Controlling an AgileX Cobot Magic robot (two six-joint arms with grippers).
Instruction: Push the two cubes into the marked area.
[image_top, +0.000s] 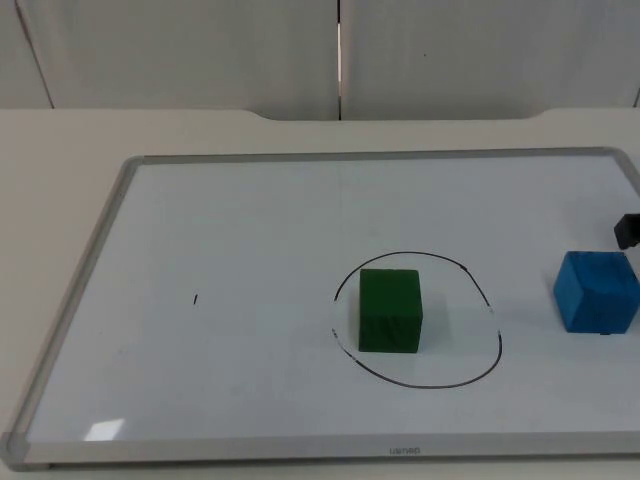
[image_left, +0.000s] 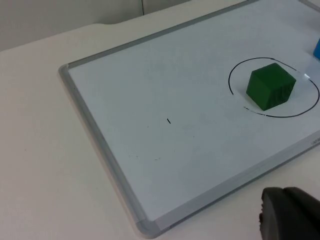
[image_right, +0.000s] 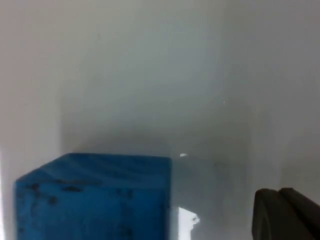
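Note:
A green cube stands inside the black hand-drawn ring on the whiteboard, toward the ring's left side. A blue cube rests on the board to the right of the ring, outside it. A black part of my right gripper sits just behind and right of the blue cube. In the right wrist view the blue cube is very close, with the right gripper beside it. In the left wrist view my left gripper waits off the board's near edge, well back from the green cube and the ring.
The whiteboard has a raised grey frame and lies on the white table. A small black tick mark is on its left half. The grey partition wall stands behind the table.

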